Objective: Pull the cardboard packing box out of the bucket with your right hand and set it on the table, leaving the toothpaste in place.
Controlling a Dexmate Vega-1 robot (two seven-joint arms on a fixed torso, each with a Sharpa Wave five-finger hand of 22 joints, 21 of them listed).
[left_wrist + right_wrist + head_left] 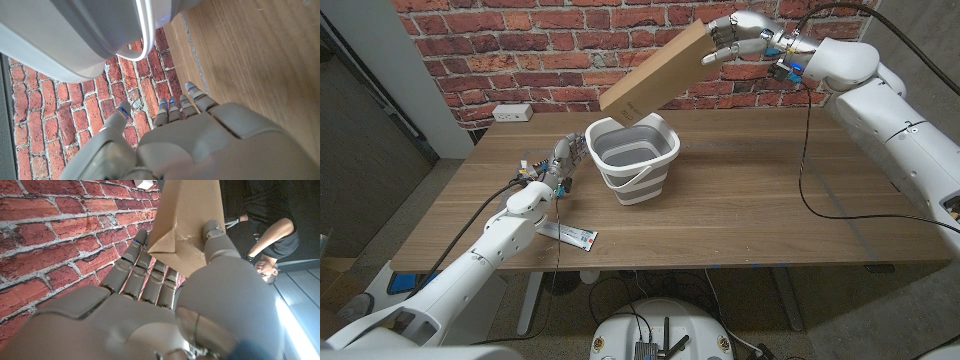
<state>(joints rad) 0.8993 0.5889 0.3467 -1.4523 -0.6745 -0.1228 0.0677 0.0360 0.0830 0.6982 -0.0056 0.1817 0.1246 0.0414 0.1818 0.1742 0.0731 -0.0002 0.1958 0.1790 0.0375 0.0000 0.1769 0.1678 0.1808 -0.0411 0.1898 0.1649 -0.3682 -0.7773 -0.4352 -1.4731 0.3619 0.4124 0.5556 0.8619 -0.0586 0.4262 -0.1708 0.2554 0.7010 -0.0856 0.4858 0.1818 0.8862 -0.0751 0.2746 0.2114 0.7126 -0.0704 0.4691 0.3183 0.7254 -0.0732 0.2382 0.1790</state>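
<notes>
The fingers [142, 275] of the right hand [738, 40] are wrapped round the upper end of the cardboard box [658, 72], with the thumb pressed on one face and the other fingers on the opposite face, so the box is firmly held. From those fingers the box slopes away and down at a tilt, its lower end hanging in the air just above the rim of the bucket [632, 158] and clear of it. In the right wrist view the folded end flap of the box [186, 225] sits right against the fingertips, and a person [265, 235] in dark clothes shows past the thumb, on the far side from the brick wall [60, 235].

The bucket, grey inside with a white rim and handle, stands upright on the wooden table [770, 200], well below the right hand's fingers and near the fingers of the left hand [560, 165].

The left hand is held above the table just beside the bucket, fingers straight, a little apart and holding nothing; its fingertips are close to the bucket's wall without a clear touch. In the left wrist view its fingers [172, 107] point past the bucket at the brick wall.

The toothpaste [567, 234] lies flat on the table behind the left hand, by the forearm near the table's front edge, well apart from the bucket
</notes>
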